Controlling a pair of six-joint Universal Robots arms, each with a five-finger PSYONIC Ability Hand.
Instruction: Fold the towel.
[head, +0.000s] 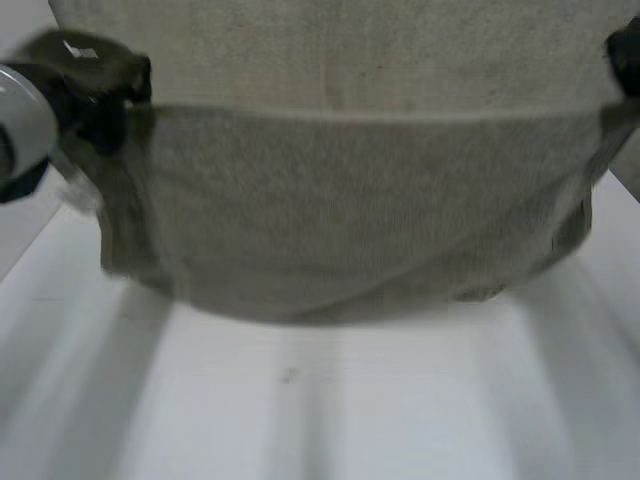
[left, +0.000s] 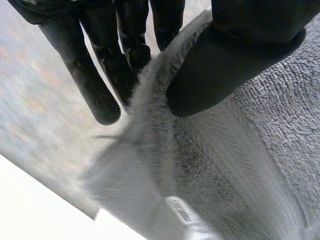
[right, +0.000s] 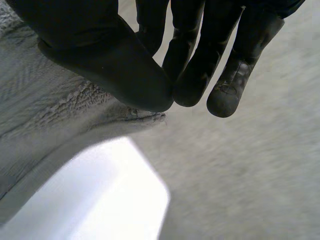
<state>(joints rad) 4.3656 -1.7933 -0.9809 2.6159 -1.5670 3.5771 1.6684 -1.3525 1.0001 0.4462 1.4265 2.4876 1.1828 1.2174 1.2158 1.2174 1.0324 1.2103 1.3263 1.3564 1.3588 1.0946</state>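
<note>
The towel (head: 350, 210) hangs in the air above the white table (head: 330, 410). In the head view it is stretched wide from 9 o'clock to 3 o'clock, and its lower edge sags in a shallow curve toward 6 o'clock. A pale line (a seam or woven stripe, hard to tell which) crosses it just below 12 o'clock. The left hand (head: 105, 95) holds the towel's edge at about 10 o'clock. Its wrist view shows the thumb pressing the cloth against the fingers, with a small label (left: 182, 212) on the same edge beyond the thumb tip. The right hand (head: 625, 55) sits at 2 o'clock. In its wrist view the thumb and fingers close together, pinching the towel's edge.
</note>
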